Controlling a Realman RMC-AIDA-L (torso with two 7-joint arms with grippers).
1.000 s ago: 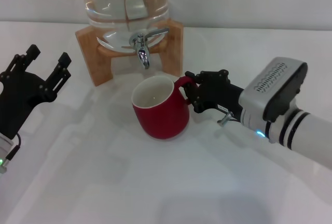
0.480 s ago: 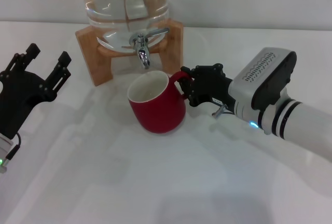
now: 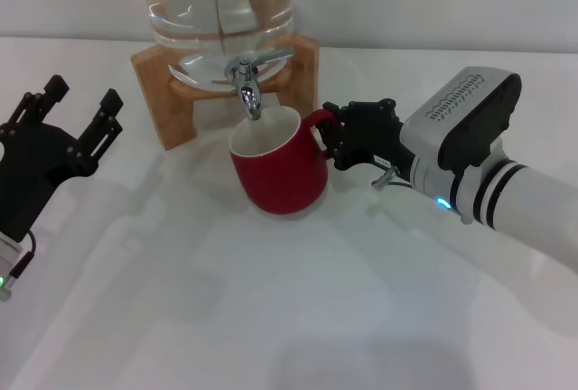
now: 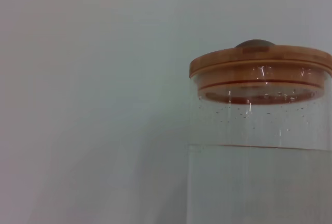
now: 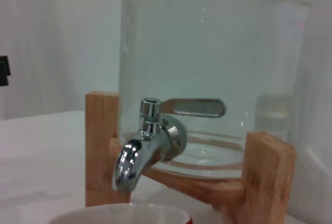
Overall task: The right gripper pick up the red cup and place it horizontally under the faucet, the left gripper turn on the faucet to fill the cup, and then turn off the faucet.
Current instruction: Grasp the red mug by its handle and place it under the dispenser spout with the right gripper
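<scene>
Right gripper [image 3: 336,143]: we see its black fingers pinched on the loop handle of the red cup [image 3: 278,171]. Cup sits upright just off the fingertips, on the side away from the arm, cream inside showing, base at or near the white table [image 3: 271,318] — we cannot tell if it touches. Beyond the fingertips and slightly above them, the faucet [image 3: 247,81] hangs its chrome spout over the cup's far rim; in the right wrist view the spout [image 5: 136,157] points down at the cup rim [image 5: 122,214] directly beneath, lever lying level to one side. We see no water running from the spout.

Faucet is set in the glass jar [image 3: 217,11], which rests on a wooden stand [image 3: 163,92] behind the cup. Jar holds water, level visible in the left wrist view below a wooden lid [image 4: 262,66].

Left gripper [image 3: 77,115]: well apart from the right one, on the far side of cup and stand, fingers spread, holding nothing, hanging clear of the faucet.
</scene>
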